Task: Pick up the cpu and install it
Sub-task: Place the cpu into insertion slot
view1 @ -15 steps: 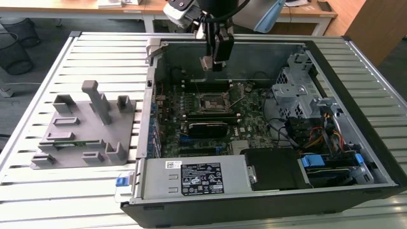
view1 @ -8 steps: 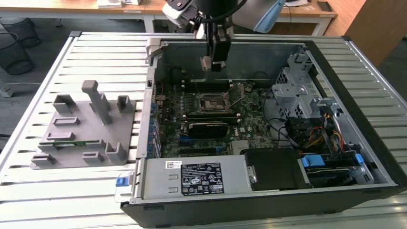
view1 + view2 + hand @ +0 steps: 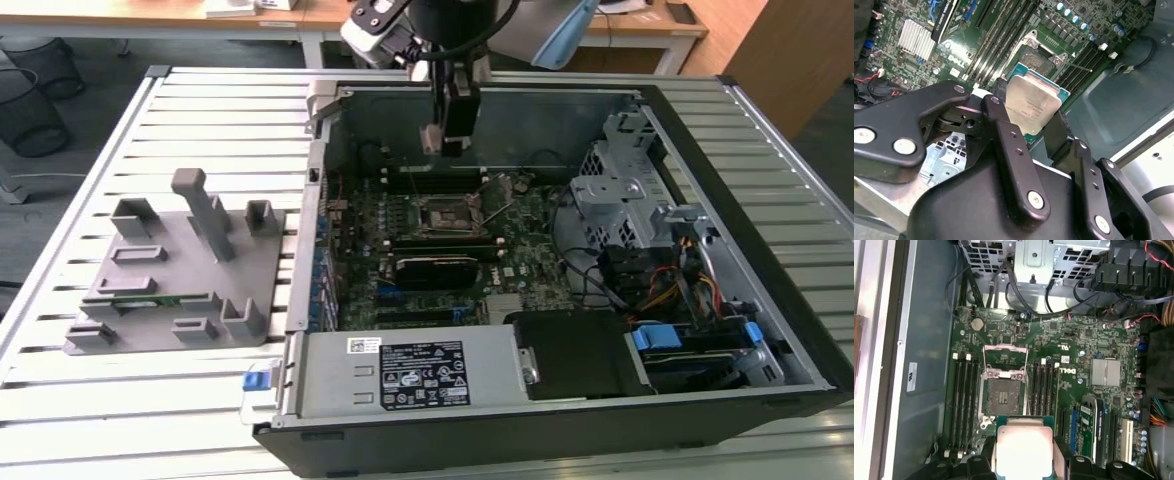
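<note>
Hanging over the green board, the small flat silvery square cpu (image 3: pixel 1024 450) is held tight between the black fingers (image 3: pixel 1061 454); the open black-framed socket (image 3: pixel 1003 395) is seen below, just ahead.

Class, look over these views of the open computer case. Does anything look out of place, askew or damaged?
Nothing looks damaged or spilled. Only the cpu is out of place: the gripper holds it in its jaws above the motherboard, while the socket lies open and empty.

Cpu (image 3: pixel 1023 450): square, pale silvery top, green rim; gripped between jaws, raised near open socket (image 3: pixel 1002 397).
</note>
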You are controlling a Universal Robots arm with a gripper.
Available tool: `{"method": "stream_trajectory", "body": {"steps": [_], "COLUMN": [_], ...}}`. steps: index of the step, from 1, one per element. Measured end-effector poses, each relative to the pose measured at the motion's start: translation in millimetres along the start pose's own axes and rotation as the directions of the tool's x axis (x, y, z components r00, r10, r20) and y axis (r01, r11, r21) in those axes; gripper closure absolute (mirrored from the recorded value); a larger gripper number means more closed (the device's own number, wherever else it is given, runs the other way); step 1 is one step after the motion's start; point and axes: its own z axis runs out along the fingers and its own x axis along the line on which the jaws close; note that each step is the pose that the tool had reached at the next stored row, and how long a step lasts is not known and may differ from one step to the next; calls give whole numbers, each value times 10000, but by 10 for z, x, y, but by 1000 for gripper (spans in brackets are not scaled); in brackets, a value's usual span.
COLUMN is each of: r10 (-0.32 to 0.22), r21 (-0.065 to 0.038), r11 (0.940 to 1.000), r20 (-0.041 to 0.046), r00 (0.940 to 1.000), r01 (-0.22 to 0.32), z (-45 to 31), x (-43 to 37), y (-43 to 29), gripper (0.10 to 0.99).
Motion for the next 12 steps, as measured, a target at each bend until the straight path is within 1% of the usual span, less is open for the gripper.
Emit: {"method": "stream_trajectory", "body": {"steps": [1,3,7,9,12], "r10": [4,6,2,1,5], "r21": [-2,-42,-207,-228,-247], "r11": [10000,10000,9998,9997,9997], "r20": [1,30,76,99,104], "r00": [10000,10000,10000,10000,9999], "r01": [-4,-6,-1,1,-2], "z": [9,24,59,81,100], "x": [0,0,0,0,1], "y": [0,-2,-3,-4,-5], "gripper": [549,549,549,549,549]}}
